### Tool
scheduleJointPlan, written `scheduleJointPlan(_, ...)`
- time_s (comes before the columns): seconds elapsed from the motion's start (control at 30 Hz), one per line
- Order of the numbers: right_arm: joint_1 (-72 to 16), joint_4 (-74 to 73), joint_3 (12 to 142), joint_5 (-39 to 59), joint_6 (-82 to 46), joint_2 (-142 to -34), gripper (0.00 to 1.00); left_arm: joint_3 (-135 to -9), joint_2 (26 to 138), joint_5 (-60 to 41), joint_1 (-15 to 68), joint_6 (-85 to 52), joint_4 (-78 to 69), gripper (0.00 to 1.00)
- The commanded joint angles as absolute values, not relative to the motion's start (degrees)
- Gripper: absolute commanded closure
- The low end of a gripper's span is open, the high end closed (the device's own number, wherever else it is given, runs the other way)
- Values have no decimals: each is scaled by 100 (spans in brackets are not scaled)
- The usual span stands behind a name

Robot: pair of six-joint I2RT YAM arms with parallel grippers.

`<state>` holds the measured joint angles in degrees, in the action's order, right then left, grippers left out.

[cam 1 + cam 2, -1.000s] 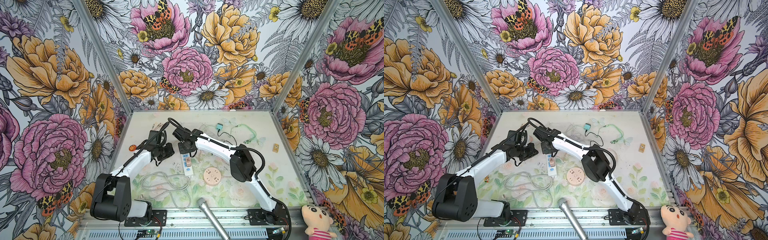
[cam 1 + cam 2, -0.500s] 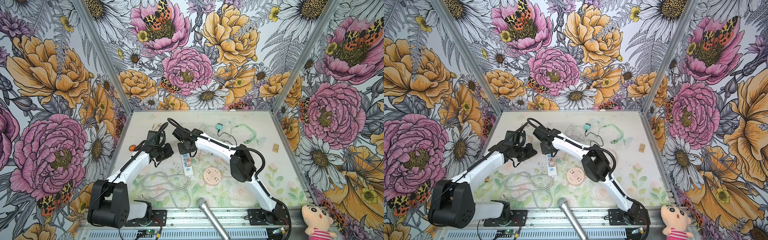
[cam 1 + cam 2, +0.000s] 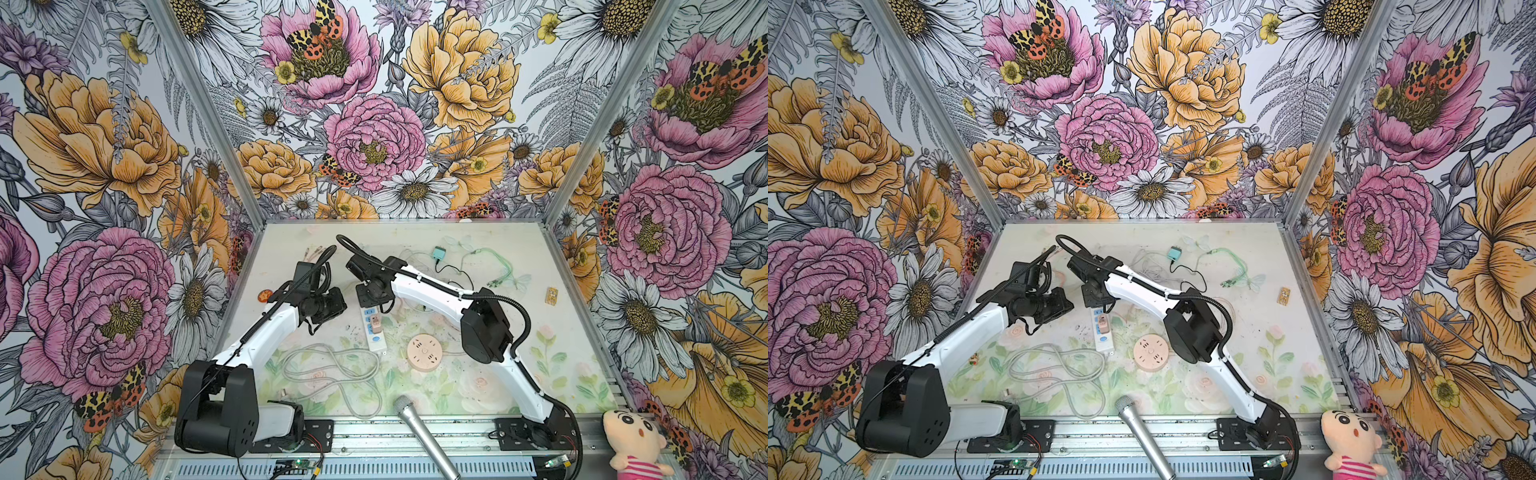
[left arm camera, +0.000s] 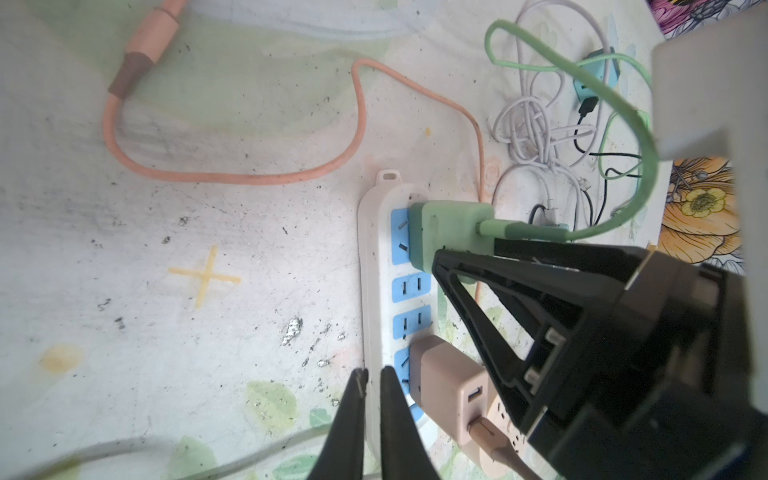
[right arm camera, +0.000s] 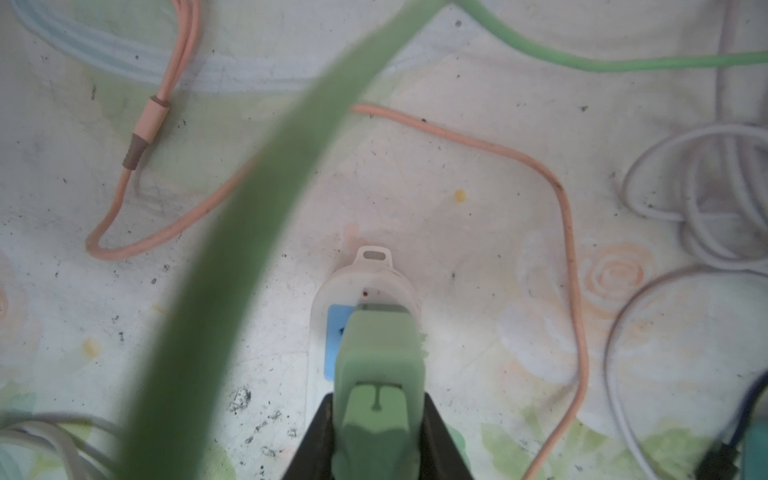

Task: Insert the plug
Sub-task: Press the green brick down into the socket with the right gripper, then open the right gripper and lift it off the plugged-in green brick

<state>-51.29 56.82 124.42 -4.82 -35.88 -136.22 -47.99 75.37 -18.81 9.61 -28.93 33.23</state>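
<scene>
Green plug (image 4: 451,232) sits over the far-end socket of the white power strip (image 4: 376,257), pinched on its sides by the right gripper (image 5: 378,401). Its green cable (image 5: 249,249) loops up off the back. The body hides the pins, so can't tell from either wrist view if they're in the slots or just resting on the face. Left gripper (image 4: 374,372) has its fingers nearly together and holds nothing. Its tips are at the strip's left edge, beside the pink charger (image 4: 446,386) plugged in nearer along the strip.

My read for doing this well:
- Part of the blue socket face shows beside the plug, so it may be off-centre. Square it up first.
- Push straight down along the pins, no tilt.
- Strip looks light and loose on the table (image 3: 457,232). Press the left tips on its rim to pin it.
- Let go only once the plug base is flush.
- Watch that the cable loop doesn't drag it sideways.
</scene>
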Motion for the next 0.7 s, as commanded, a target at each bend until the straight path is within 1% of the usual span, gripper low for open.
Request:
scheduleJointPlan(0.0,-5098,5818,12474,-315,-3473,-13840,73,-4879,7509,-1818,923,-2780,3332,89)
scheduleJointPlan(0.13,-5126,5810,12513,-375,-3329,-13650,65,-4881,7415,-1786,923,-2797,3332,88)
scheduleJointPlan(0.23,-5122,5810,12599,-426,-3185,-13529,62,-4889,7345,-1813,918,-2830,3333,88)
scheduleJointPlan(0.47,-5084,5810,12567,-234,-3047,-13386,61,-4878,7117,-1784,921,-2856,3469,88)
scheduleJointPlan(0.57,-5033,5819,12404,160,-2891,-13294,59,-4886,7008,-1769,918,-2855,3556,88)
scheduleJointPlan(0.63,-4972,5818,12211,339,-2768,-13188,48,-4903,6927,-1750,922,-2852,3618,88)
scheduleJointPlan(0.67,-4955,5814,12119,315,-2739,-13129,47,-4904,6889,-1727,922,-2857,3652,88)
